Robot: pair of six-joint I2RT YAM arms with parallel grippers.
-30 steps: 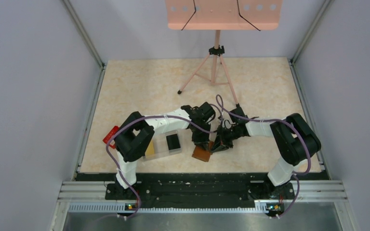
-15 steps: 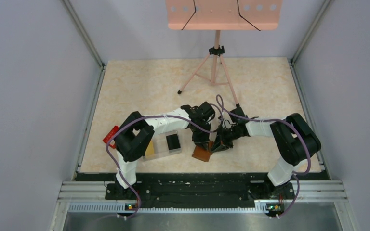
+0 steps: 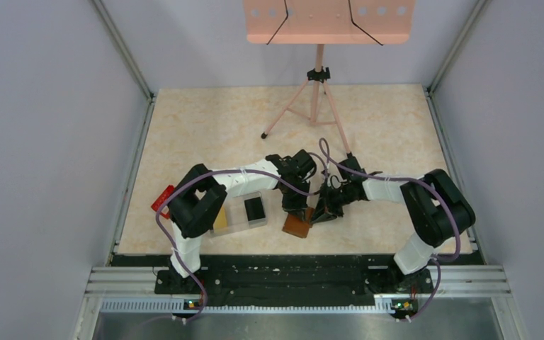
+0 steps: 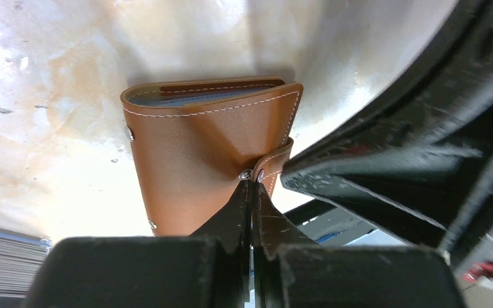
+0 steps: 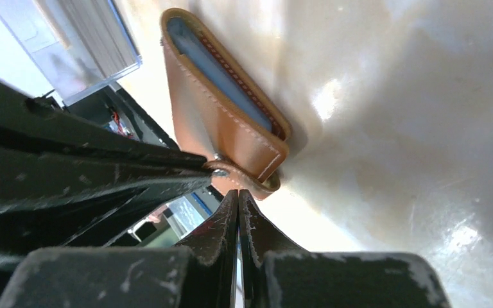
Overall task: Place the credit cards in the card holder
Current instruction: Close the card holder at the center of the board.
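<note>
The brown wallet (image 3: 297,226) lay folded on the desk (image 3: 219,134) near its front edge. The left claw (image 4: 251,183) and right claw (image 5: 237,196) each had their fingers pressed together, tips meeting at the wallet's snap tab and crowding each other there. Just left of it a clear tray (image 3: 237,217) held a black card (image 3: 254,207) and a yellow card (image 3: 220,219), with the left arm (image 3: 198,205) overhanging the tray's left end, and a pink tripod (image 3: 317,99) stood well behind.
</note>
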